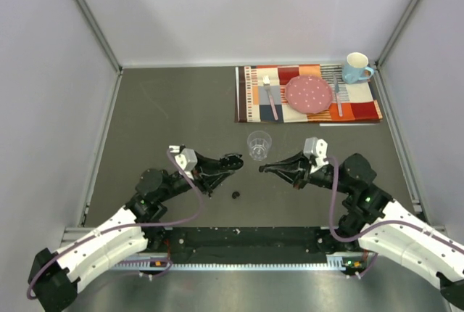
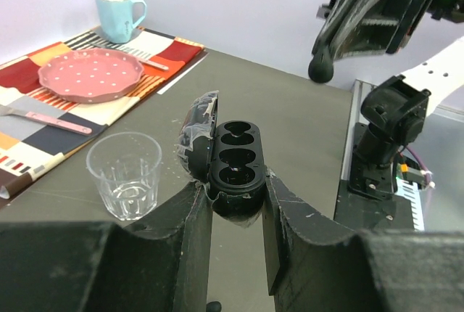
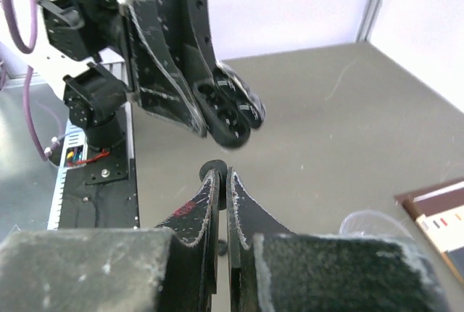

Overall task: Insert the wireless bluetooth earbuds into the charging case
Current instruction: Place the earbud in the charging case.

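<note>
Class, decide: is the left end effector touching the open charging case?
Touching. In the left wrist view the left end effector clamps the charging case, a finger pressed on each side.

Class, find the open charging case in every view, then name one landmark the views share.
Top external: charging case centre, below-left of the clear cup.
Left wrist: case centre, lid open.
Right wrist: case upper centre.
Shared landmark: clear cup.
</note>
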{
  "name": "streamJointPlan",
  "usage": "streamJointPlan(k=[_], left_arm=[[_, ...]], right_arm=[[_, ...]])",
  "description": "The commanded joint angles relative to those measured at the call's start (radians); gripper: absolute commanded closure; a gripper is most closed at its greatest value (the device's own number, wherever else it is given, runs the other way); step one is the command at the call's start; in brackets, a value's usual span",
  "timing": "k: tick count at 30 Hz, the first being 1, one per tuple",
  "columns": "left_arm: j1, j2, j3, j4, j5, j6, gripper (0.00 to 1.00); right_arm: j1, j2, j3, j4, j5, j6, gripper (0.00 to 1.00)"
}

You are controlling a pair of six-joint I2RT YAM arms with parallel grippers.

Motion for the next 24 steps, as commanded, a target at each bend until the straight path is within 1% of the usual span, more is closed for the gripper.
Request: streamJointPlan(k=[1, 2, 7, 10, 14, 16, 24], left_arm=[[-0.003, 0.029, 0.03, 0.128, 0.101, -0.021, 1.0], [-0.001, 0.044, 0.032, 0.154, 0.119, -0.024, 1.0], [-0.003, 0.094, 0.059, 0.177, 0.214, -0.014, 1.0], [-0.003, 0.106, 0.075, 0.191, 0.236, -0.015, 1.0], [-0.003, 0.114, 0.078, 0.237, 0.268, -0.027, 1.0], [-0.003, 0.117, 0.084, 0.238, 0.274, -0.03, 1.0], [-0.003, 0.137, 0.085, 0.24, 0.296, -0.046, 1.0]], right_arm=[[0.009, 0.023, 0.092, 0.029, -0.129, -0.095, 1.0], [0.009, 0.042, 0.1, 0.043, -0.161, -0.091, 1.0], [0.009, 0.098, 0.12, 0.141, -0.239, -0.063, 1.0], [0.009, 0.119, 0.126, 0.184, -0.278, -0.051, 1.0], [0.009, 0.138, 0.126, 0.208, -0.292, -0.049, 1.0], [0.009, 0.141, 0.126, 0.213, -0.29, -0.024, 1.0], [0.009, 0.152, 0.12, 0.265, -0.284, -0.013, 1.0]])
